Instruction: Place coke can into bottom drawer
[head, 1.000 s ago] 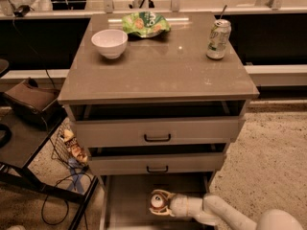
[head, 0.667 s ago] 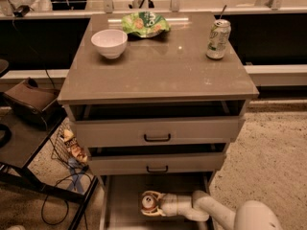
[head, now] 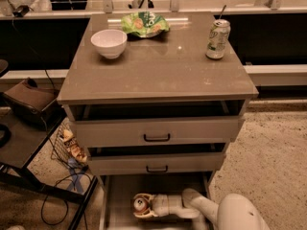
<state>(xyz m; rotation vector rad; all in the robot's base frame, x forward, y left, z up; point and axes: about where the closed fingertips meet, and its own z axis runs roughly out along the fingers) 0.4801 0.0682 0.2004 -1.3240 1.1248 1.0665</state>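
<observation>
The coke can (head: 140,204), red with a silver top, is at the bottom of the view inside the open bottom drawer (head: 117,202), just above its flat floor. My gripper (head: 144,206) reaches in from the lower right on a white arm and is opening around the can, its fingers on either side of it. The can's top faces up and to the left. The drawer's front part is cut off by the bottom edge of the view.
Two drawers with dark handles (head: 157,137) sit above, both slightly open. On the cabinet top (head: 158,71) stand a white bowl (head: 109,42), a green chip bag (head: 144,24) and a white-and-green can with a straw (head: 218,38). A dark stand and cables (head: 57,195) lie left.
My gripper has carried the coke can leftward inside the bottom drawer, and the arm has stretched further in.
</observation>
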